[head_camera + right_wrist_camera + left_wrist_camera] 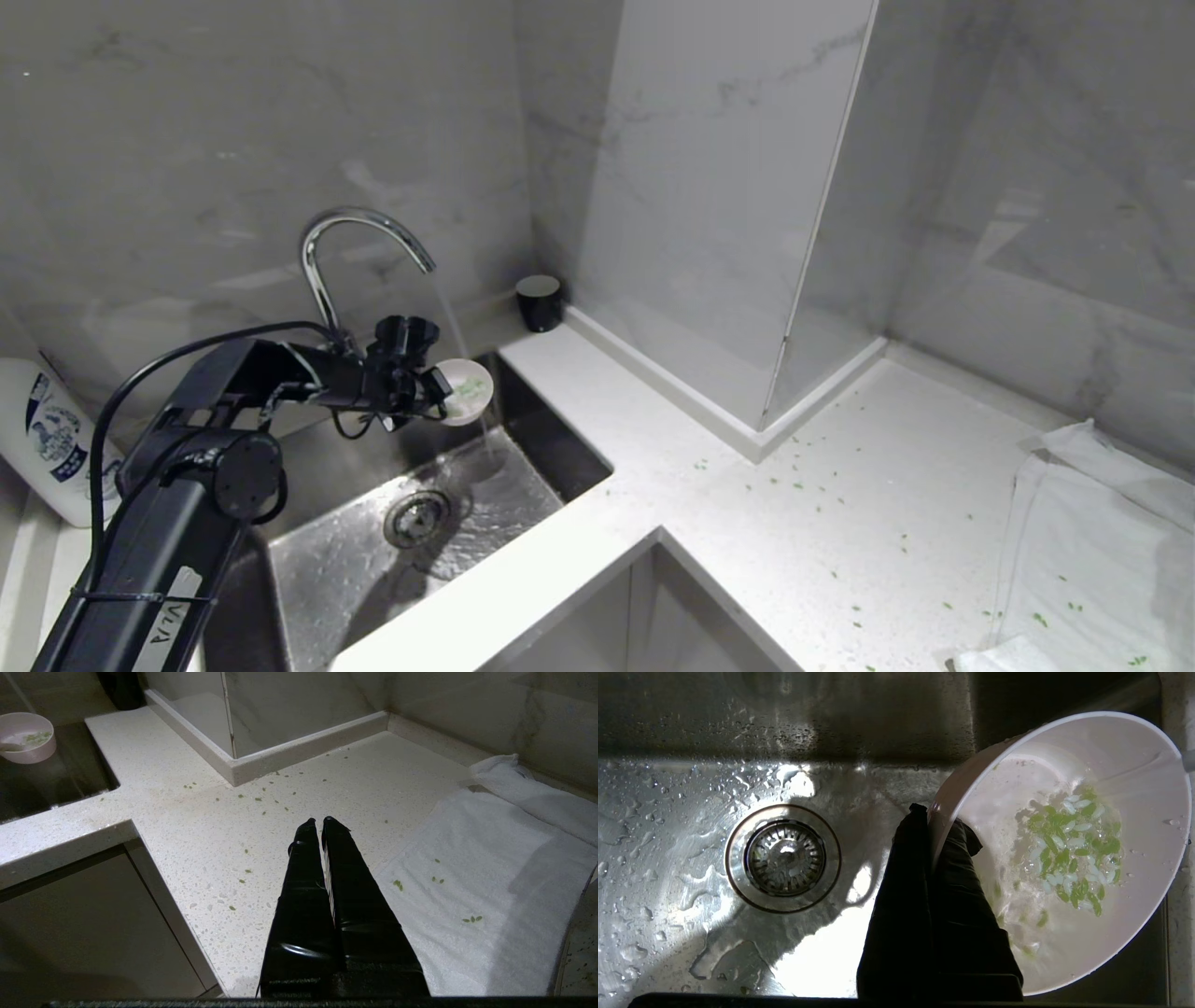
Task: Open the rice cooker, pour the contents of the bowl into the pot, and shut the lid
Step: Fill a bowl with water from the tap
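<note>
Left gripper (931, 826) pinches the bowl's (1134, 756) rim over the sink (668, 812), under the running faucet (359, 229) — bowl tilted. The left wrist view best shows the green bits (1069, 854) in water. Right gripper (317, 823) hovers closed and empty over the countertop (187, 812).

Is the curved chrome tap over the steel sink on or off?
On: a thin stream falls from the curved chrome tap past the small pale bowl.

Grey marble walls (187, 140), pale speckled counter (840, 485), steel sink (355, 579) w/ chrome tap (359, 224) at left, white towel (1092, 551) at right edge.
</note>
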